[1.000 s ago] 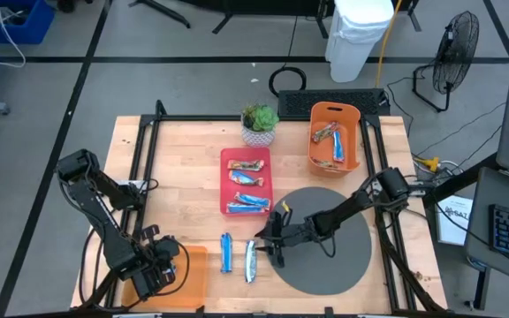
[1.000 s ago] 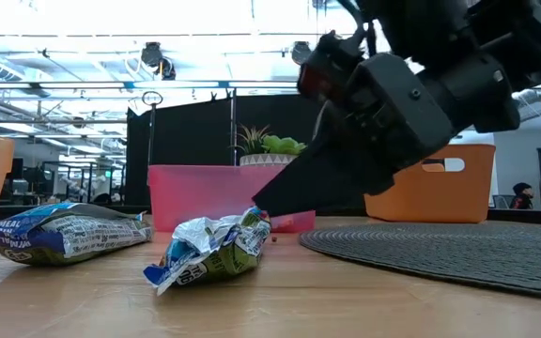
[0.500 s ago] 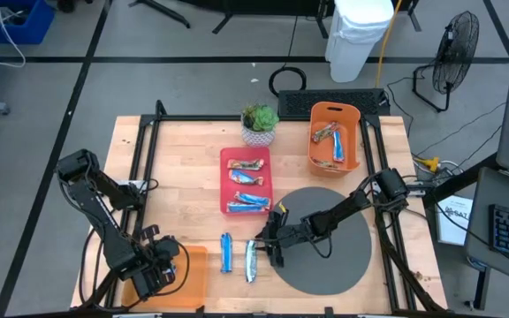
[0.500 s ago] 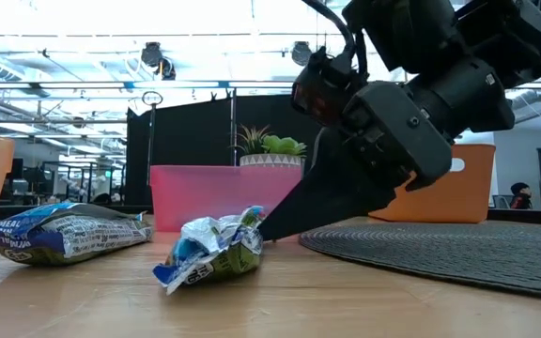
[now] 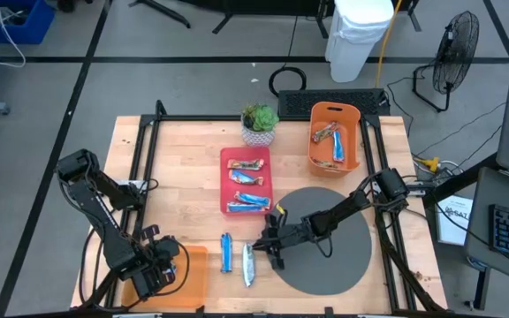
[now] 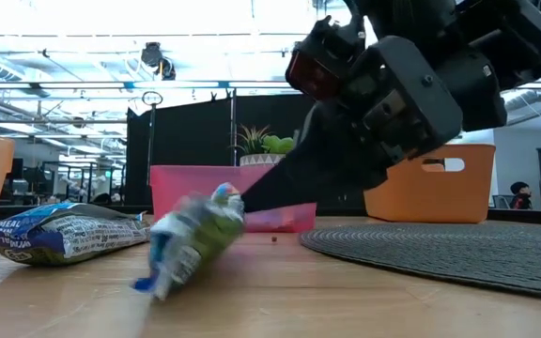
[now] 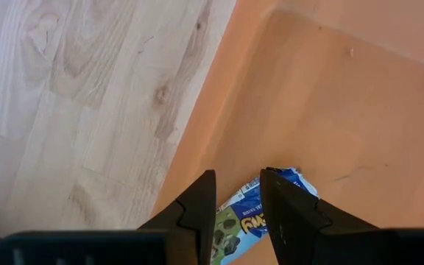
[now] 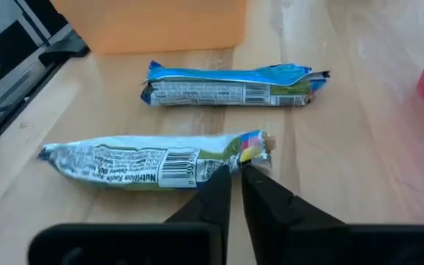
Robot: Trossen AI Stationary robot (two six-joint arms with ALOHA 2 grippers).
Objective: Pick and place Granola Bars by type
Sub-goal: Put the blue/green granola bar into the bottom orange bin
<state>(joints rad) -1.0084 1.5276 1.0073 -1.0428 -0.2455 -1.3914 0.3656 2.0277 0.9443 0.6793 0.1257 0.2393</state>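
My right gripper (image 5: 266, 248) is shut on one end of a blue, white and green granola bar (image 8: 142, 163) on the wood just left of the grey round mat (image 5: 325, 265). In the low view that bar (image 6: 186, 242) stands tilted. A second blue bar (image 5: 226, 253) lies flat to its left. More bars lie in the red tray (image 5: 225, 181) and the orange bin (image 5: 354, 132). My left gripper (image 7: 238, 193) stands open over the orange tray (image 5: 193, 276) at the near left, with a blue bar (image 7: 250, 218) lying under its fingers. My right gripper pinches the crimped wrapper tip (image 8: 253, 149) at the bar's far end between its two fingertips. The fingers come low and slanting from the table's right. That end is raised; the bar's near end (image 6: 150, 280) stays on the wood.
A potted plant (image 5: 259, 124) stands behind the red tray. Black frame rails run along the table's left and right sides. The wood between the red tray and the left rail is bare.
My right gripper has shut on the bar's far end and lifted it. The bar, which lay flat, now tips up at that end, with its near end still on the table.
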